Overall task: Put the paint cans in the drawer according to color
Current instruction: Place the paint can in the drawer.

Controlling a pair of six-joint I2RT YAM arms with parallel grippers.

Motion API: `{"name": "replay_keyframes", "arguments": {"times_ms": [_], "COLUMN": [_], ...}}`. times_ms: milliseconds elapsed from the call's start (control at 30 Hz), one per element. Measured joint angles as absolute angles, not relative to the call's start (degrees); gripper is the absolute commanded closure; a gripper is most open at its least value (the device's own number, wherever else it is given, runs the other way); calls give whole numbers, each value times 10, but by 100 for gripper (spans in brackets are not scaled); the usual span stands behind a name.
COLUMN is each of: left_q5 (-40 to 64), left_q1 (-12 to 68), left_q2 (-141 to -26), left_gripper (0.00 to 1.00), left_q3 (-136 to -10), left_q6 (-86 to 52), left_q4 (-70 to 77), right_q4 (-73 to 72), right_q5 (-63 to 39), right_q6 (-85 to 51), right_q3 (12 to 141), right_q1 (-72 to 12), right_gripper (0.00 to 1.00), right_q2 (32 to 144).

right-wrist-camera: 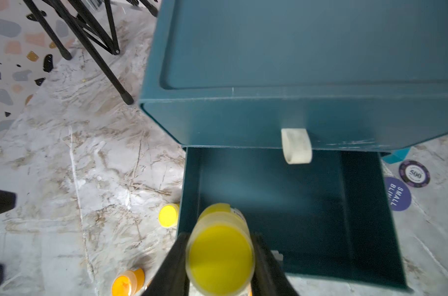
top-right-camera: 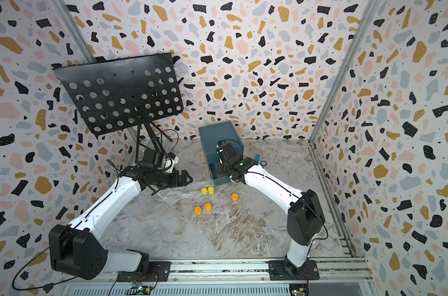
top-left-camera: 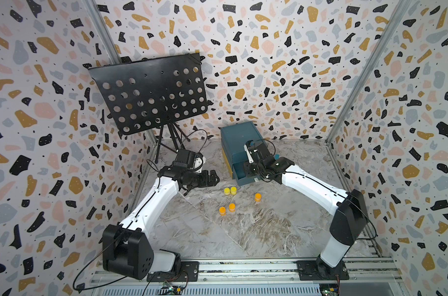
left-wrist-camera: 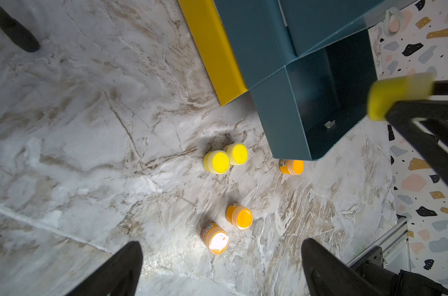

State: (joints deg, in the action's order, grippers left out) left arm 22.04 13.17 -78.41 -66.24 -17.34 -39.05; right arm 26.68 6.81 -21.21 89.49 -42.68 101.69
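The right gripper (right-wrist-camera: 219, 267) is clamped on a yellow paint can (right-wrist-camera: 219, 252), fingers pressed to either side of the jar. It hangs above the near end of the open drawer (right-wrist-camera: 307, 205), which is pulled out from the bottom of the teal cabinet (right-wrist-camera: 294, 51); the drawer floor that shows is bare. The main risk is the release. The wrist view is blurred, so I cannot tell for sure whether the can sits past the drawer's front wall or right over it. If the jaws part too soon, the jar could strike the rim and tumble out onto the marble table (left-wrist-camera: 89, 128). The can also looks tipped, lid toward the wrist camera rather than straight up, so it probably lands on its side and rolls, and from a height it may bounce. A deeper reach brings the wrist near the white pull tab (right-wrist-camera: 295, 146) of the drawer above, and a bump could shove the light cabinet. The left gripper (top-left-camera: 214, 179) hovers over the table with its fingers spread wide and nothing between them, near the other cans: two yellow cans (left-wrist-camera: 216, 162) touching each other and three orange cans (left-wrist-camera: 239, 216) spread nearby. If orange jars go into this same drawer, the colour sort fails.
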Motion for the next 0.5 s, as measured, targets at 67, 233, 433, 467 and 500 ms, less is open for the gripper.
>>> {"name": "replay_keyframes", "arguments": {"times_ms": [67,233,433,467,500], "left_q5": [221,228,235,235,235], "left_q1": [132,132,132,132,132], "left_q2": [-784,-784,-784,-784,-784], "left_gripper": [0,0,0,0,0], "left_q3": [-662,-662,-662,-662,-662], "left_q6": [-174,-176,-178,-178,-178], "left_q4": [-389,-388,-387,-387,-387], "right_q4": [270,272,275,274,274], "right_q5": [61,46,36,34,33], "right_q6": [-211,-212,-211,-211,-211], "right_q3": [904,917,919,920,920], "right_q1": [-425,-425,-425,-425,-425], "right_gripper": [73,63,47,46,46], "right_q2": [1041,1080,1089,1089,1089]}}
